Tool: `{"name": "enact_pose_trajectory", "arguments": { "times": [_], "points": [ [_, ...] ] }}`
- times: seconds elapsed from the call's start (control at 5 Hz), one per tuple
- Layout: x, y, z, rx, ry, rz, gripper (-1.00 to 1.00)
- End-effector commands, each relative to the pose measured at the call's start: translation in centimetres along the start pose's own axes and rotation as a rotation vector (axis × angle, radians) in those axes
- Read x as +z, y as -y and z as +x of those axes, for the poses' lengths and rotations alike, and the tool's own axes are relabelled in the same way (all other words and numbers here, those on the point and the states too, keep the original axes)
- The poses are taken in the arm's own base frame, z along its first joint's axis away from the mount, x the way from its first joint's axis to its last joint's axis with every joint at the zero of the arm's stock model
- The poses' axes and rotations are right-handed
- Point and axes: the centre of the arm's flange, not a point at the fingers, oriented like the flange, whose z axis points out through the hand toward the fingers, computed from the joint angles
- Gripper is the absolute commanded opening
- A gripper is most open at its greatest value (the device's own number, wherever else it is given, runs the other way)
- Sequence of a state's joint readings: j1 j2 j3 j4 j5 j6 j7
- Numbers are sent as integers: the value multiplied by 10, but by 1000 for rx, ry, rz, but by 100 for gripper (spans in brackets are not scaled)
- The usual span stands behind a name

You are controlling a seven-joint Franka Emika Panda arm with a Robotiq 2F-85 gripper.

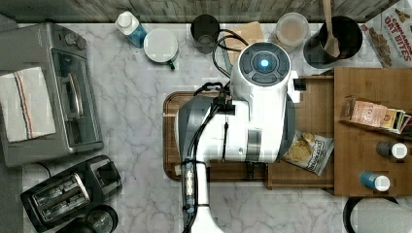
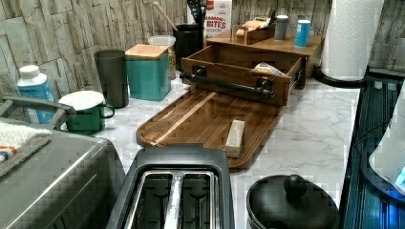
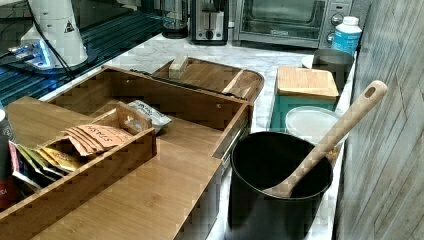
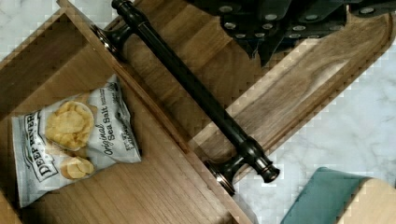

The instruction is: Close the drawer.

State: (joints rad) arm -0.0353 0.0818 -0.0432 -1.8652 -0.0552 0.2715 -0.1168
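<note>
The drawer (image 2: 239, 64) of the wooden organizer stands pulled out, its front panel (image 4: 154, 116) carrying a long dark bar handle (image 4: 196, 91) that also shows in the left view (image 2: 224, 85). A bag of sea salt chips (image 4: 70, 140) lies on the drawer's floor (image 3: 185, 132). In the top view my white arm (image 1: 257, 111) hangs over the drawer's (image 1: 318, 104) front edge. My gripper (image 4: 266, 46) is above the cutting board (image 4: 299, 88), on the outer side of the handle and apart from it.
The cutting board (image 2: 205, 119) lies right in front of the drawer with a pale block (image 2: 235, 138) on it. A teal canister (image 2: 148, 71), dark cup (image 2: 112, 76) and black utensil pot (image 3: 280, 180) stand along the wall. The organizer top (image 1: 374, 160) holds bottles and a tea box.
</note>
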Motion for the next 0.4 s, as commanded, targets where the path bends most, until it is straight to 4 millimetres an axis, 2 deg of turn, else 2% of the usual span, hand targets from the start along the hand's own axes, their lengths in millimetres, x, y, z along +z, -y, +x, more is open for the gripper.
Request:
{"name": "enact_pose_trajectory", "arguments": {
  "times": [0.2,0.4],
  "points": [
    [39,27,-27,-261,-20,48,-100],
    [63,41,-45,-428,-74,16,-100]
  ]
}}
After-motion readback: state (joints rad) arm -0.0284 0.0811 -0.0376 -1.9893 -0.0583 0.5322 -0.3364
